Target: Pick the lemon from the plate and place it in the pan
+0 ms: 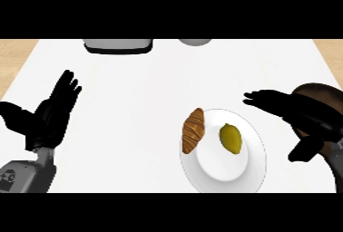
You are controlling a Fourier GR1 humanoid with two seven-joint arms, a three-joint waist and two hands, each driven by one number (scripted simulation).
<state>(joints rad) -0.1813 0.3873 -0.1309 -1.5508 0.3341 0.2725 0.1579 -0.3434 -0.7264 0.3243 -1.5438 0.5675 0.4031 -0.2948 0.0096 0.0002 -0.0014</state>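
A yellow lemon (231,138) lies on the white plate (227,174), near its middle. A brown croissant (193,130) rests along the plate's left rim. My right hand (298,111) hovers open just right of the plate, fingers pointing left toward the lemon without touching it. Behind that hand, at the right edge, a dark brown pan (321,93) shows, mostly hidden by the hand. My left hand (50,113) rests open at the far left, fingers up.
A white and black appliance (119,45) stands at the counter's back edge, with a grey round object (195,41) to its right. The counter top is white, with wood-coloured strips at both upper corners.
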